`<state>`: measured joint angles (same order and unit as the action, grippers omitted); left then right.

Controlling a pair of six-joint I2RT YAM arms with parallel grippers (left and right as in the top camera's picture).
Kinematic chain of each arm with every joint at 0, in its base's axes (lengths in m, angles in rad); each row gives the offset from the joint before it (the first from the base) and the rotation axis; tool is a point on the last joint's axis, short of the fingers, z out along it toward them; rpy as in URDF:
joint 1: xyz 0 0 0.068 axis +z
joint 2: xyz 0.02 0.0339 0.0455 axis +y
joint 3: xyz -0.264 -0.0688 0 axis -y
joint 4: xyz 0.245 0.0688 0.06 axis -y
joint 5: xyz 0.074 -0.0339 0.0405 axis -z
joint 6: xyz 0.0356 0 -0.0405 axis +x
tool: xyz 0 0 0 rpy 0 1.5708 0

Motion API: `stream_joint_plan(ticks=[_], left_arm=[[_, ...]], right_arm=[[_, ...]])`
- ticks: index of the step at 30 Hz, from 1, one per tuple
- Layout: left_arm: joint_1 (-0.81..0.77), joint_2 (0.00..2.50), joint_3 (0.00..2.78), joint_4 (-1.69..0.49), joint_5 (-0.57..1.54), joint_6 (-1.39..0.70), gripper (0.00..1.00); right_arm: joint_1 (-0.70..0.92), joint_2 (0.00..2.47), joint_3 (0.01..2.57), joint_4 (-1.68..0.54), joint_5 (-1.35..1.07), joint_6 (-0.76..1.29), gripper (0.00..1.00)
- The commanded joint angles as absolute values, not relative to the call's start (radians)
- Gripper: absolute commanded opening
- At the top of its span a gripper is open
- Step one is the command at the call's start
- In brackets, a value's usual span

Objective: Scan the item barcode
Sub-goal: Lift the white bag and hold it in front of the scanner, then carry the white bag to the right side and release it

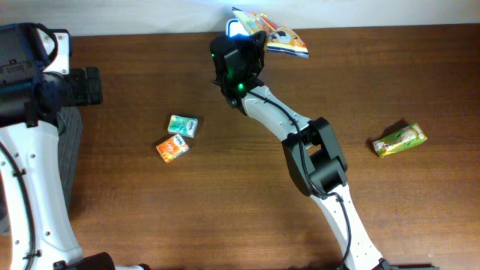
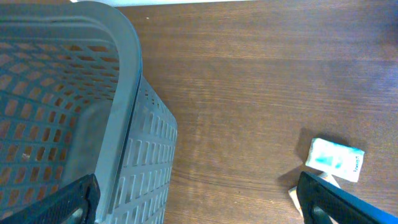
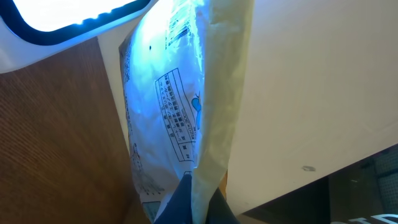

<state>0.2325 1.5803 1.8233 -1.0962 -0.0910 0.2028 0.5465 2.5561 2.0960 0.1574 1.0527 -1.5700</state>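
My right jaws are clamping the snack packet (image 3: 168, 106), which is sticking out just ahead of them beside the glowing scanner (image 3: 56, 25). I'm thinking I should be tilting its printed side lightward. Meanwhile my left jaws are gaping wide, empty.

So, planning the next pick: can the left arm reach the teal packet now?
Probably yes: the left claw is open, and only bare table lies between it and the teal packet. An orange packet sits close by.

Bag (image 1: 281, 39) over the table's (image 1: 225, 217) far edge, basket (image 1: 71, 150) far left.
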Motion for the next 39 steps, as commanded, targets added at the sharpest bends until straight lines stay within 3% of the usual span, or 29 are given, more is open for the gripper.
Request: stream_joint_plan(ticks=[1,6,9,13,16,19,23,26,29,34,39], left_arm=[[0.239,1.58,1.821,-1.094,-0.098,0.218,0.99],[0.239,1.58,1.821,-1.094,-0.098,0.218,0.99],[0.239,1.58,1.821,-1.094,-0.098,0.218,0.99],[0.239,1.58,1.821,-1.094,-0.098,0.218,0.99],[0.239,1.58,1.821,-1.094,-0.098,0.218,0.99],[0.239,1.58,1.821,-1.094,-0.098,0.218,0.99],[0.239,1.58,1.821,-1.094,-0.098,0.218,0.99],[0.239,1.58,1.821,-1.094,-0.098,0.218,0.99],[0.239,1.58,1.821,-1.094,-0.098,0.218,0.99],[0.239,1.58,1.821,-1.094,-0.098,0.218,0.99],[0.239,1.58,1.821,-1.094,-0.099,0.218,0.99]], right_arm=[[0.555,2.489,2.109,0.164,1.112,-1.563,0.04],[0.545,2.36,2.109,0.16,1.137,-1.55,0.04],[0.543,2.232,2.109,0.088,1.166,-1.443,0.04],[0.543,2.045,2.109,-0.283,1.108,-1.114,0.04],[0.532,1.893,2.109,-0.672,0.87,-0.794,0.04],[0.478,1.772,2.109,-0.91,0.56,-0.551,0.04],[0.311,1.666,2.109,-1.098,0.089,-0.357,0.04],[0.101,1.641,2.109,-1.202,-0.274,-0.294,0.04],[-0.142,1.681,2.093,-1.319,-0.489,-0.271,0.04],[-0.344,1.763,1.951,-1.301,-0.48,-0.271,0.04],[-0.51,1.874,1.732,-1.122,-0.406,-0.171,0.04]])
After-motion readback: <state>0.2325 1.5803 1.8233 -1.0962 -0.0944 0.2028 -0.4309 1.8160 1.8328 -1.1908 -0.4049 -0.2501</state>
